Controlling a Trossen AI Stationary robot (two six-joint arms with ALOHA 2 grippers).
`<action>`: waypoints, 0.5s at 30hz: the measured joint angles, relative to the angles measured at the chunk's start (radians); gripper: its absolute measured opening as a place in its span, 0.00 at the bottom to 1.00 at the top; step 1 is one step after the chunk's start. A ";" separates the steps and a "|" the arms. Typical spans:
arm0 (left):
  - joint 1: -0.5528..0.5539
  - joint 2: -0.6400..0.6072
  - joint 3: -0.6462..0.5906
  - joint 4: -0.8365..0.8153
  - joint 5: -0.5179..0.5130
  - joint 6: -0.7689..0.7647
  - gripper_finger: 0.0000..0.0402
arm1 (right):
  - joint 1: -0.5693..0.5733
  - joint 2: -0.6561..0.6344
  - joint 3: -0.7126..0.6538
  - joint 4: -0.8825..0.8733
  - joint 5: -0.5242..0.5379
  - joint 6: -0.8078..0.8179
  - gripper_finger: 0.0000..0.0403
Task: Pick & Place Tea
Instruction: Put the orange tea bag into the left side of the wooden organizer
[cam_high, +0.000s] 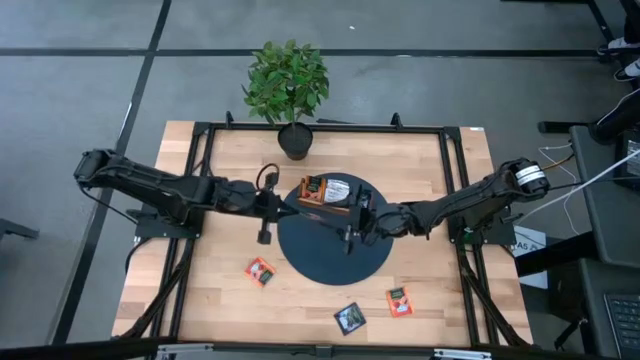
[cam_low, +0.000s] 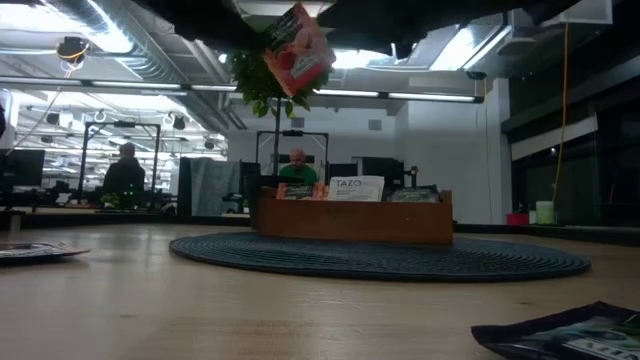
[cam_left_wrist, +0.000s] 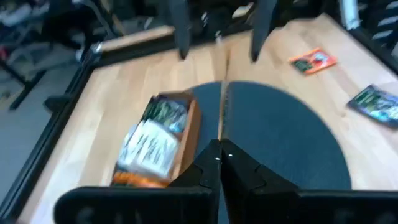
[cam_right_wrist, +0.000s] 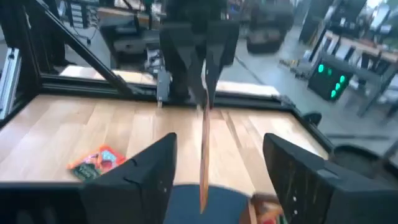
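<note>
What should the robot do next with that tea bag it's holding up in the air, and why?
Probably carry it over the wooden tray and lower it in. The left hand is shut on an orange sachet, edge-on above the dark mat, while the right hand stands open, apart from it.

We can see one orange tea sachet (cam_low: 297, 52) hanging up in the air above the round dark mat, edge-on from both wrist cameras, so it looks like a thin vertical strip. A few more sachets (cam_high: 330, 190) stand packed in the wooden tray on the mat's far side: orange, white, dark green. Three lie flat on the worktop near the front edge: an orange one (cam_high: 261, 271) front-left of the mat, a dark one (cam_high: 350, 318) and another orange one (cam_high: 400, 300) front-right.
</note>
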 joint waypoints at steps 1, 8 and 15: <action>0.010 0.000 0.023 -0.046 0.001 -0.006 0.01 | 0.000 -0.014 0.000 -0.031 0.000 0.021 0.60; 0.128 0.019 0.146 -0.290 0.015 -0.007 0.01 | 0.006 -0.053 0.000 -0.176 -0.007 0.143 0.47; 0.267 0.076 0.164 -0.330 0.137 0.069 0.01 | 0.017 -0.037 -0.001 -0.249 0.003 0.220 0.03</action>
